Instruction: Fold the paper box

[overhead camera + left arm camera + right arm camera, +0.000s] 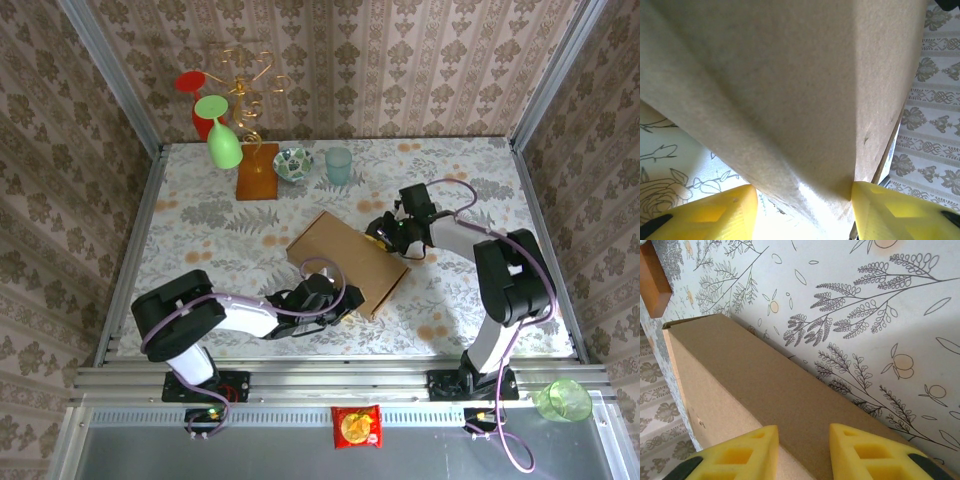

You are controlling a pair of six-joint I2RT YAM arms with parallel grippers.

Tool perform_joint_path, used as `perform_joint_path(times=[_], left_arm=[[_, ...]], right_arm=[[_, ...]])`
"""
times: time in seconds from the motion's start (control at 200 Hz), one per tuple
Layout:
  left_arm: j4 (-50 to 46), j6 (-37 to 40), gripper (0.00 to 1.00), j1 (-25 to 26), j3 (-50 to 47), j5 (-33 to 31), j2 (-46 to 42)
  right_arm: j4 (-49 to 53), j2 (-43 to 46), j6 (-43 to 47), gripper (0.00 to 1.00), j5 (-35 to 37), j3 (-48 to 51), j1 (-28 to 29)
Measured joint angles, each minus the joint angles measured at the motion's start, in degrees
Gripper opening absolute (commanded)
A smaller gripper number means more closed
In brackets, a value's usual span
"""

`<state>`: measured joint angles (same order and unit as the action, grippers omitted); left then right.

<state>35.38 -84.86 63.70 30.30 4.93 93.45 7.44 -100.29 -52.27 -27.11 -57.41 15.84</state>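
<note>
While the paper box (345, 258) lies in the middle of the desk (200, 215), directly between the two arms, the folding looks to be at an early to middle stage. The left end effector (804, 189) straddles the carton's near edge with its jaws about half spread; one finger touches cardboard, but I cannot tell whether it truly clamps. The right end effector (804, 429) is at a creased ridge on the opposite side, cardboard visible beyond the open gap between its yellow fingers (740, 455). From that ridge, panels slope away to either side, so the body seems partly raised into shape. No end flap shows as tucked or closed, so squaring the walls and closing the flaps probably remain.
</note>
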Motion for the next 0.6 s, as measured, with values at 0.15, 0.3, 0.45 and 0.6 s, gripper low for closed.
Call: perform_joint_path(times=[0.15,0.3,0.45,0.6], left_arm=[[-2.1,0.2,0.51,-0.6,-0.1,-0.5,-1.5],[-2.0,0.7,0.50,-2.5,-0.4,0.0,-1.7],[-1.2,1.1,0.46,-3.4,-0.4,0.4,-1.3],[-1.7,2.1,0.39,-3.5,-0.4,0.4,-1.6]], right_arm=[[-2.1,2.5,-3.6,0.31,1.0,3.2,-0.2],[-5.1,5.8,-8.4,0.30,3.2,6.6,-0.5],[-6.9,6.4,-11.0,0.31,4.2,7.5,-0.7],[-7.0,6.4,-11.0,0.32,4.4,8.5,-1.5]])
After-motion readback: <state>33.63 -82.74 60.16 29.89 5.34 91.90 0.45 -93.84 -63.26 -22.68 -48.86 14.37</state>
